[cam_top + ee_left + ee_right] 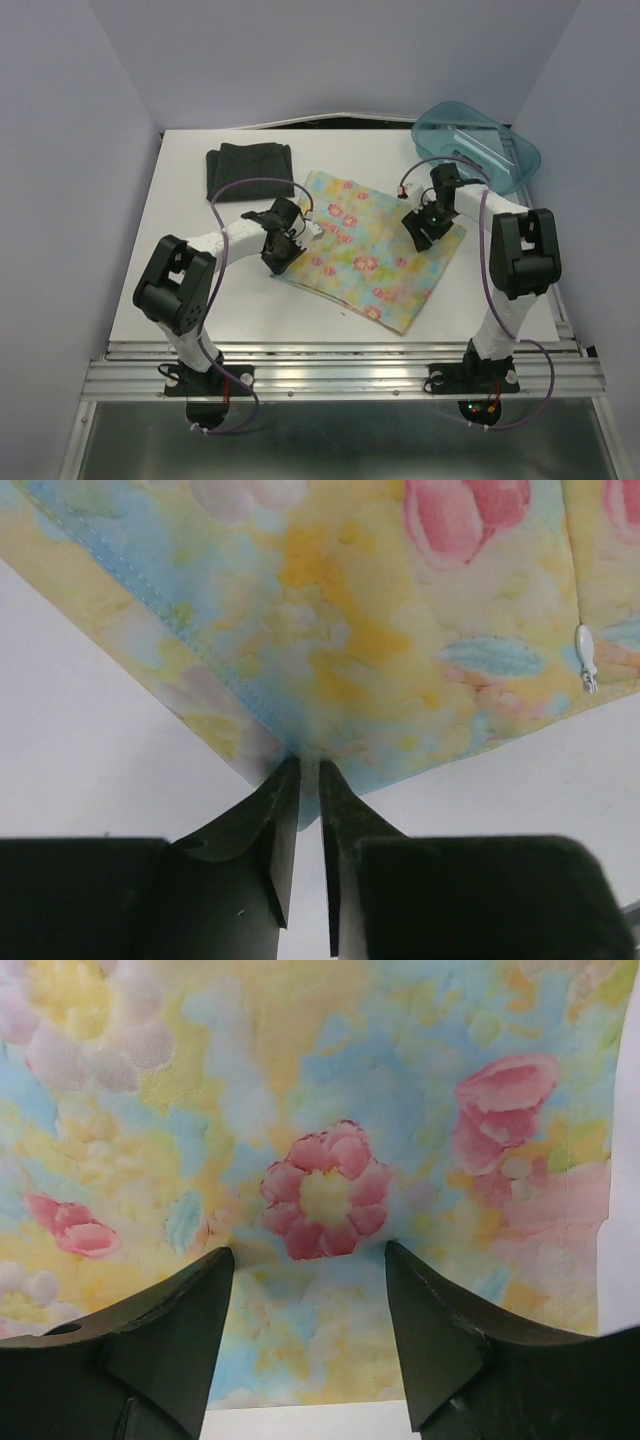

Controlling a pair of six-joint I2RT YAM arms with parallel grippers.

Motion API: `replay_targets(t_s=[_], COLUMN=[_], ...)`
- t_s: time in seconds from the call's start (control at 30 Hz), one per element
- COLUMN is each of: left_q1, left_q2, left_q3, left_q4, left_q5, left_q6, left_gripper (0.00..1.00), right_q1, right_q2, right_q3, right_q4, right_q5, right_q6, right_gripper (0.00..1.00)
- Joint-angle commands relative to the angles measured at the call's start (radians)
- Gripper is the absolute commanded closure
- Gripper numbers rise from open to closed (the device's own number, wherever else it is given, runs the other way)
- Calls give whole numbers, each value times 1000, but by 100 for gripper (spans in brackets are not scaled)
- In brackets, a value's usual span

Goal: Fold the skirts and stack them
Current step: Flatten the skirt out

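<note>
Dark skirt: I am seeing the dark skirt (248,170) lying as a compact folded rectangle at the back left of the table (180,215). I am judging that half of the job finished.

Floral skirt: the floral skirt (375,250) is lying spread flat and unfolded in the middle of the table. It is turned at an angle, its back left corner close to the dark one.

Left pincer: I am reading the left gripper (308,768) as nearly closed. Its fingers are sitting only a sliver apart on the stitched hem corner of the floral skirt (330,630), and a thin strip of cloth is showing between them, so it is apparently pinching that corner. From above it is sitting at the skirt's left edge (283,250).

Right pincer: the right gripper (307,1253) is standing wide open, with nothing between its fingers. It is hovering over, or pressing on, the printed cloth (320,1110) near the skirt's right side (425,225). I cannot tell whether the tips are touching the fabric.

Other items: a teal bin (480,145) is sitting at the back right corner. A small white zipper pull (587,665) is showing on the cloth.

Progress: I am putting the task at roughly halfway.

Remaining: I am expecting to need a grip on the right side, then a fold of the floral skirt, possibly two. After that I am planning to carry it over and set it on the dark skirt.
</note>
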Motion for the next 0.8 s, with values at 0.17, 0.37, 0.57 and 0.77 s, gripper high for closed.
replay_targets(t_s=[0.17, 0.37, 0.57, 0.77], left_q1=[53, 65, 87, 114], left_q2=[188, 322, 316, 198], left_q3=[276, 492, 635, 597], left_q4=[22, 9, -25, -51], left_q5=[-106, -140, -133, -85], left_q6=[18, 33, 59, 62], left_gripper=[66, 66, 60, 58], right_q1=[175, 446, 483, 336], right_q2=[-102, -215, -237, -179], right_q3=[-281, -323, -38, 143], right_q4=[-171, -300, -403, -331], right_q5=[49, -116, -337, -255], right_q6=[-92, -51, 67, 122], right_gripper=[32, 26, 21, 24])
